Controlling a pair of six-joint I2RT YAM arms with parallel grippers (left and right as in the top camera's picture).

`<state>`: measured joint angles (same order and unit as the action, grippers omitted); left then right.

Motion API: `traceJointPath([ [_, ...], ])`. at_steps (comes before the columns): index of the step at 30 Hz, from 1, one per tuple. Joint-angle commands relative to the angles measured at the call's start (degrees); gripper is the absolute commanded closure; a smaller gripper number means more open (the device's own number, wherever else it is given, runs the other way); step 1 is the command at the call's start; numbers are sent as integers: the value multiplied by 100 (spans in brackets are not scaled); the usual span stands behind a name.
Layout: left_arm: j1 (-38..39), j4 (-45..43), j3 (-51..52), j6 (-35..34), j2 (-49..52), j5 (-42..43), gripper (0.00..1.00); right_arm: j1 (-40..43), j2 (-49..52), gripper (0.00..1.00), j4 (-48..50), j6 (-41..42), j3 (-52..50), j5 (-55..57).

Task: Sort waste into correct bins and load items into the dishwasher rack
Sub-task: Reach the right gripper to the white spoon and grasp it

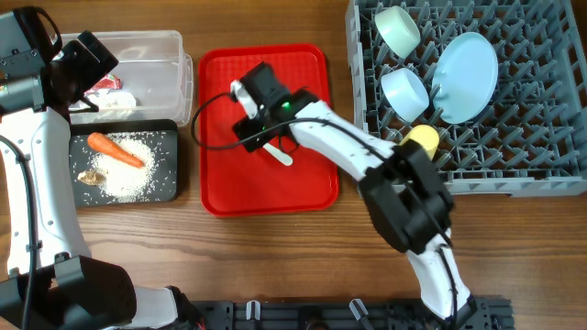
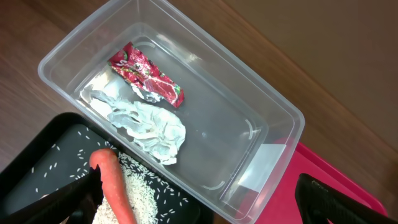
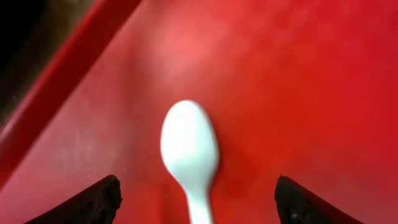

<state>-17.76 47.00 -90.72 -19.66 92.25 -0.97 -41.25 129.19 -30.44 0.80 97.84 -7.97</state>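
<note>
My right gripper (image 3: 199, 208) hangs open just above the red tray (image 3: 298, 74), and the white spoon (image 3: 189, 149) lies flat between its fingers, untouched. From overhead that gripper (image 1: 260, 136) is over the tray's middle. My left gripper (image 2: 202, 208) is open and empty above the near edge of the clear tub (image 2: 273, 118), which holds the red-and-white wrapper (image 2: 146, 78) and crumpled tissue (image 2: 149, 127). The black tray (image 1: 167, 137) carries the carrot (image 1: 115, 149), rice (image 1: 138, 172) and brown scraps (image 1: 90, 177). The grey rack (image 1: 514, 170) holds two bowls (image 1: 397, 29) (image 1: 404, 92), the plate (image 1: 466, 64) and the yellow cup (image 1: 423, 137).
The red tray (image 1: 312, 183) sits between the bins and the rack on the wooden table (image 1: 275, 266). My right arm stretches from the front right across the tray's right side, passing close to the rack's front left corner.
</note>
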Motion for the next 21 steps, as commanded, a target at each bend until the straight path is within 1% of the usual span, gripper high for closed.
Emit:
traceJointPath([
  [1,-26,4,-24,-52,-83,48,0,-46,264,20,199,201,-37,-214],
  [4,-26,4,-24,-52,-83,48,0,-48,321,24,280,275,-37,-216],
  [10,-26,4,-24,-52,-83,48,0,-55,470,43,372,293,-37,-216],
  [17,-26,4,-24,-52,-83,48,0,-63,804,51,380,382,-37,-216],
  [19,-26,4,-24,-52,-83,48,0,-63,813,55,380,382,-37,-216],
  [21,-26,4,-24,-52,-83,48,0,-63,813,61,376,389,-37,-223],
])
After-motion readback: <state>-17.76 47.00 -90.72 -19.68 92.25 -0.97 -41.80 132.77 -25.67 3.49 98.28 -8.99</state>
